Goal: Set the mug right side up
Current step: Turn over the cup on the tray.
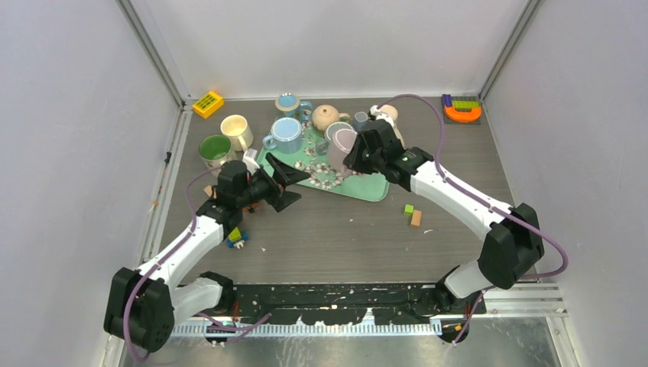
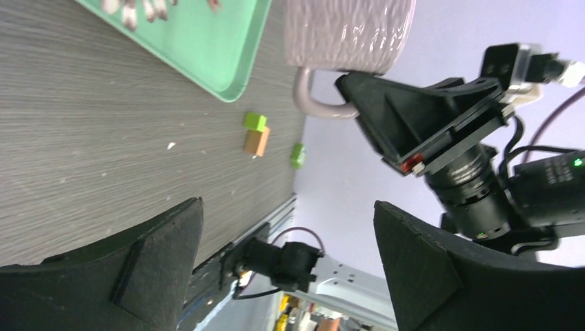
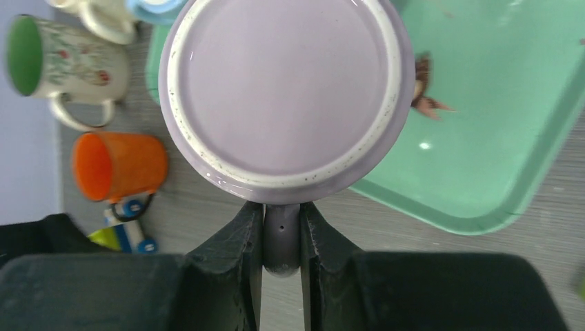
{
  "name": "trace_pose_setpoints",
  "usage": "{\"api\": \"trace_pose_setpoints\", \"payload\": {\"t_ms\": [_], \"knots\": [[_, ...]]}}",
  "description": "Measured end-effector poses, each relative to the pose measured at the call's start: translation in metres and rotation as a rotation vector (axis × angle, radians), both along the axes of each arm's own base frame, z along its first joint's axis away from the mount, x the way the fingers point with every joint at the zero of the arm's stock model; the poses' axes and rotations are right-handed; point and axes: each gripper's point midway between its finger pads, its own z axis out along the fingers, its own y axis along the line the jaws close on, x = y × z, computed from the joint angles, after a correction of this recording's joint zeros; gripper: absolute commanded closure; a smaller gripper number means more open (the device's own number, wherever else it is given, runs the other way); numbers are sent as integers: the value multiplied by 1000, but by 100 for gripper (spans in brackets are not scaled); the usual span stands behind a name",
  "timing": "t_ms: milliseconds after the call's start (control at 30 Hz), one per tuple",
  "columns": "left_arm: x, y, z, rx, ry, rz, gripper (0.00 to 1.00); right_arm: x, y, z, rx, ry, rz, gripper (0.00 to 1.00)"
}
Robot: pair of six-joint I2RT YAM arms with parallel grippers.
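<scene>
mug (image 2: pixel 348 31): top cut off by frame edge in left wrist view | handle: middle hidden between right gripper (image 3: pixel 281 214) fingers | tray (image 3: pixel 483 138): runs off right edge | toy (image 1: pixel 237 238): half under left arm (image 1: pixel 187 245), kind unclear

Left tool (image 1: pixel 293 186) spread wide, turned sideways; right tool (image 3: pixel 281 231) pinched tight; both arms reach forward, angled inward
</scene>
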Motion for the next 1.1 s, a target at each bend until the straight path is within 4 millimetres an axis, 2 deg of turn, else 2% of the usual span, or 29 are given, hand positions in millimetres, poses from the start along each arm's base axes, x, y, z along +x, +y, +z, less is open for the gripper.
{"api": "trace_pose_setpoints", "payload": {"t_ms": [267, 400, 500, 633, 1100], "knots": [[15, -7, 27, -148, 12, 51, 25, -13, 61, 28, 268, -21, 69, 99], [17, -8, 34, -188, 17, 62, 35, -17, 84, 48, 386, -39, 88, 99], [18, -8, 36, -216, 15, 70, 38, -21, 99, 63, 473, -52, 106, 99], [21, -8, 37, -250, 21, 83, 42, -26, 112, 74, 549, -56, 121, 99], [30, 2, 50, -356, -12, 154, 57, -34, 124, 69, 719, -6, 83, 99]]}}
